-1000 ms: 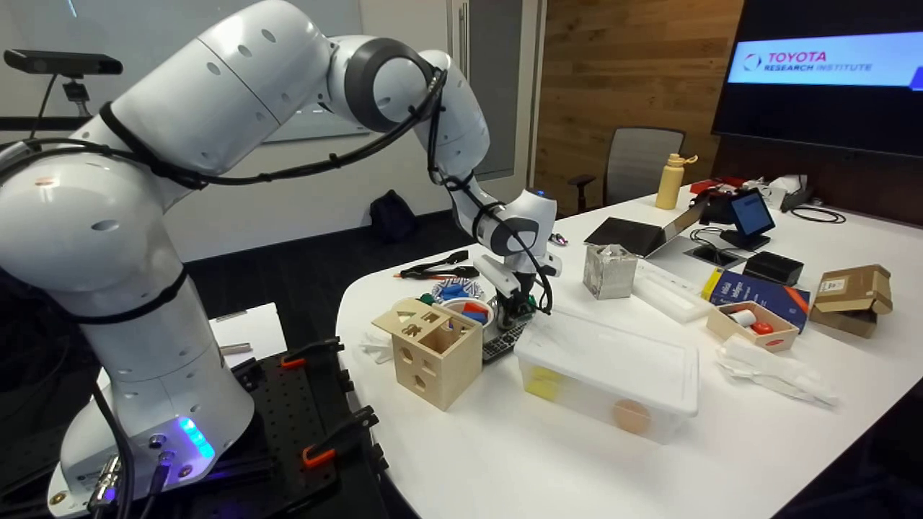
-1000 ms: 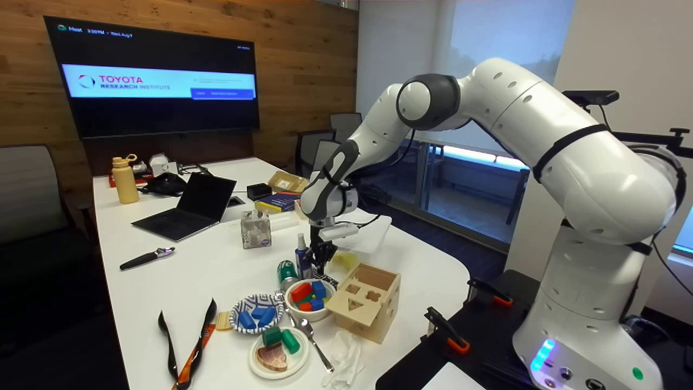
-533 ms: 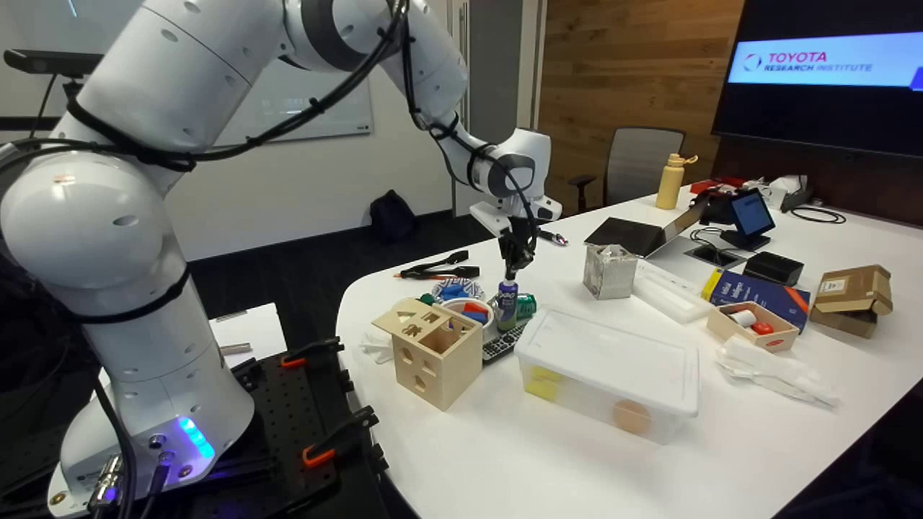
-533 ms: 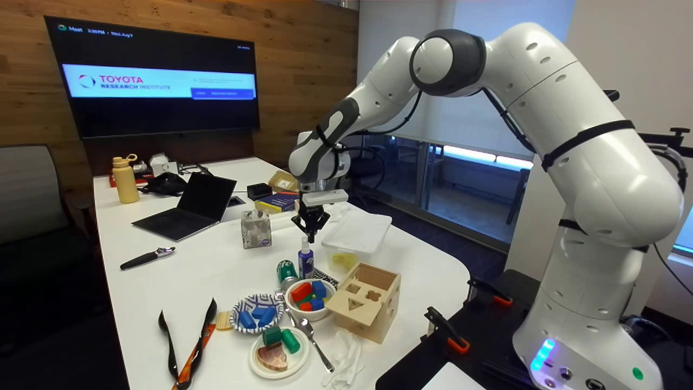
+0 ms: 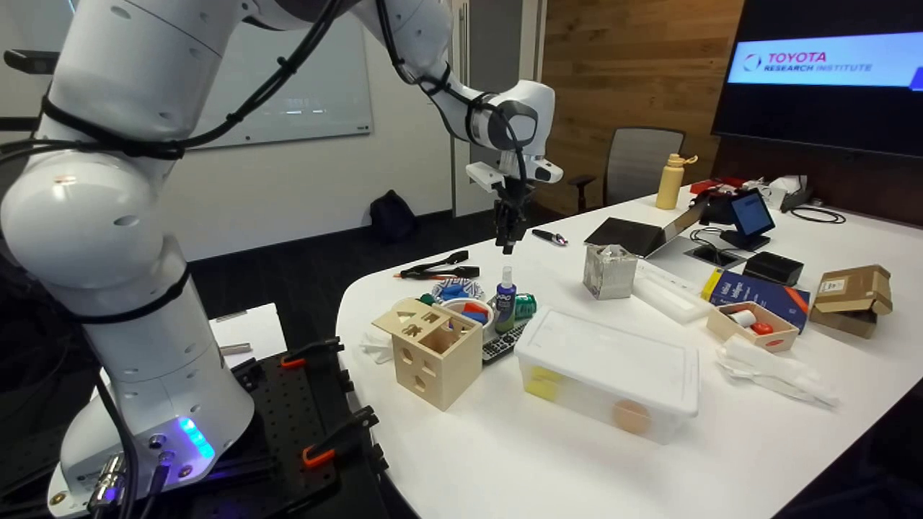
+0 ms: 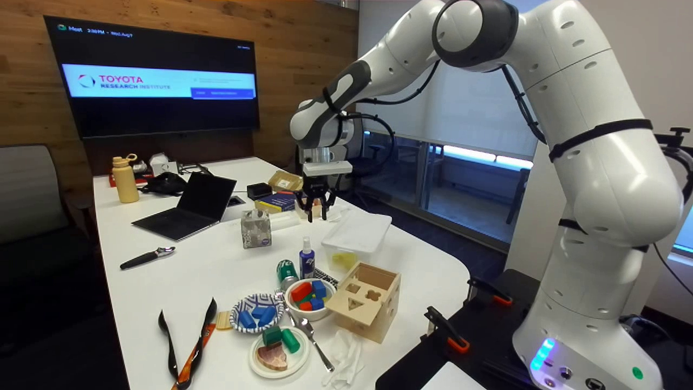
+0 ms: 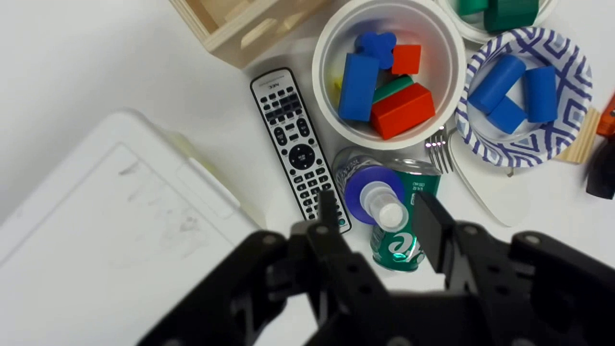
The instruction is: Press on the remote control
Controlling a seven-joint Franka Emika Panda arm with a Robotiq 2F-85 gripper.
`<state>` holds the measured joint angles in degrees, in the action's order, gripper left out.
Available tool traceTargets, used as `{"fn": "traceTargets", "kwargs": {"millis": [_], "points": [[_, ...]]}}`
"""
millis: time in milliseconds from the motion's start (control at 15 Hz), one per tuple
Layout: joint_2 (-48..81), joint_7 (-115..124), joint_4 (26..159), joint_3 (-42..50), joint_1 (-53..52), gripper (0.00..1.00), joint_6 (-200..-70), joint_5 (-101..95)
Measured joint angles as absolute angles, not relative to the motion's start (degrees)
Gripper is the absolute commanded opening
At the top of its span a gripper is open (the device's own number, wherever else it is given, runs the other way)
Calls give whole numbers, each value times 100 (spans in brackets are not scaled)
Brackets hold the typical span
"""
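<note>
The remote control (image 7: 301,151), white-faced with black buttons, lies on the table in the wrist view. It also shows in both exterior views, partly hidden, as a narrow strip (image 5: 503,344) and a small dark-buttoned corner (image 6: 326,278). My gripper (image 7: 377,209) is open and empty, fingers apart. One fingertip covers part of the remote's lower end in the wrist view. In both exterior views the gripper (image 5: 506,249) hangs well above the table, higher than the spray bottle and touching nothing; its finger gap shows in an exterior view (image 6: 317,219).
A spray bottle (image 5: 506,308) stands right beside the remote, with a green can (image 7: 399,247) lying behind it. A bowl of blocks (image 7: 321,91), a wooden shape box (image 5: 440,375) and a lidded plastic bin (image 5: 609,346) surround the remote. A tissue box (image 5: 610,272) stands farther off.
My gripper has risen from down by the remote and spray bottle to well above them. Its fingers, together half a second ago, are now apart. The remote appears unmoved.
</note>
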<state>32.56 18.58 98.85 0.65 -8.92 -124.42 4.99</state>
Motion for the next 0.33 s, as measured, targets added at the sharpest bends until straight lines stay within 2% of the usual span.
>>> {"fn": "traceTargets", "kwargs": {"millis": [200, 333], "points": [[3023, 1877, 9930, 42, -893, 99, -12159, 502], [2884, 1875, 9999, 21, -889, 100, -12043, 519]]}}
